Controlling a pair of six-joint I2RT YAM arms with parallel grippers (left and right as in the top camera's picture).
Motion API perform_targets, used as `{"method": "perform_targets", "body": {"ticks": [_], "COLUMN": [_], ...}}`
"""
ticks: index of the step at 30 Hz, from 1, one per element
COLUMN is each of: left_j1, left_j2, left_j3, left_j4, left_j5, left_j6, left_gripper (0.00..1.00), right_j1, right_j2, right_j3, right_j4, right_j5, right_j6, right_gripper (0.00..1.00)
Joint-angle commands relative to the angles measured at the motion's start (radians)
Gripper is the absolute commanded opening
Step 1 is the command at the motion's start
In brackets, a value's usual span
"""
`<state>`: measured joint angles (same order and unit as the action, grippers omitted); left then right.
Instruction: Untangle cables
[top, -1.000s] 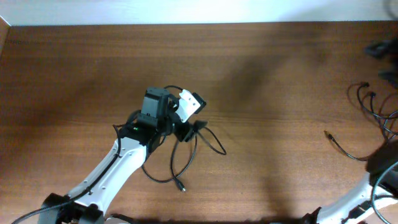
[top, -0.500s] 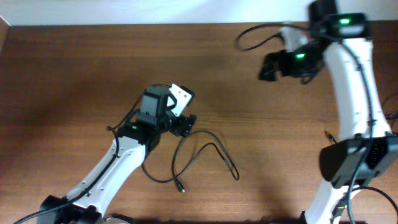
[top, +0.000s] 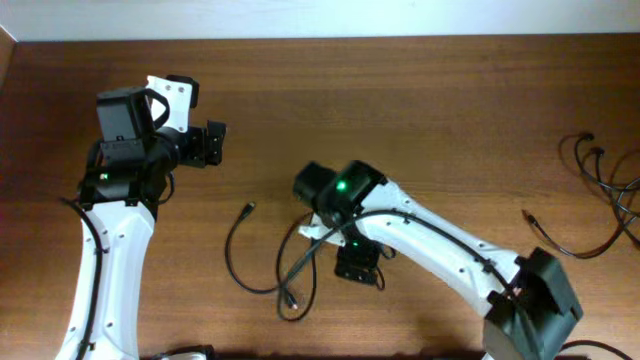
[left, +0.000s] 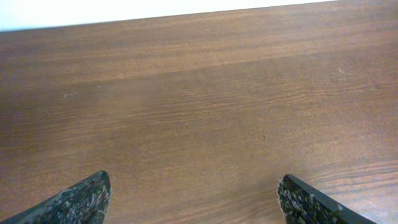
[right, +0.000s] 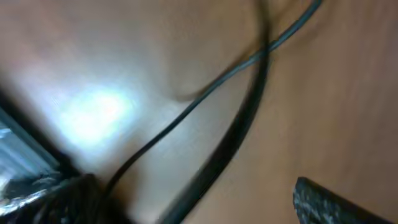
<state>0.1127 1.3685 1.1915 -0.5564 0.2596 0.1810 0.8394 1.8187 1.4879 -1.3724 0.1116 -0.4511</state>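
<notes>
1. Near the middle of the table (top: 420, 110), a loose tangle of cables (top: 285, 270) lies looped, with the right gripper (top: 358, 265) low over its right side.
2. In the blurred wrist view its jaws stand wide apart, with two crossing cords (right: 249, 118) between them.
3. Well apart at upper left, the left gripper (top: 212, 143) hovers with its jaws wide, holding nothing.
4. More cables (top: 600, 180) lie at the right edge.
</notes>
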Motion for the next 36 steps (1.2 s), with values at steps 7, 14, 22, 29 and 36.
{"method": "perform_targets", "body": {"ticks": [7, 14, 22, 29, 36], "left_j1": [0.003, 0.003, -0.008, -0.008, -0.008], "left_j2": [-0.017, -0.017, -0.017, -0.017, -0.017], "left_j3": [0.018, 0.018, 0.018, 0.018, 0.018], "left_j4": [0.002, -0.004, -0.007, -0.014, -0.014], "left_j5": [0.067, 0.097, 0.123, 0.148, 0.148], "left_j6": [-0.008, -0.009, -0.009, -0.009, -0.009], "left_gripper": [0.84, 0.75, 0.75, 0.75, 0.75], "right_j1": [-0.003, -0.018, -0.188, -0.224, -0.224], "right_j2": [0.064, 0.091, 0.102, 0.103, 0.103], "right_j3": [-0.13, -0.294, -0.314, -0.314, -0.314], "right_j4": [0.422, 0.711, 0.779, 0.797, 0.781], "right_j5": [-0.079, -0.09, -0.216, -0.382, -0.398], "right_j6": [-0.147, -0.182, -0.18, -0.181, -0.163], "right_gripper": [1.0, 1.0, 0.93, 0.61, 0.04]}}
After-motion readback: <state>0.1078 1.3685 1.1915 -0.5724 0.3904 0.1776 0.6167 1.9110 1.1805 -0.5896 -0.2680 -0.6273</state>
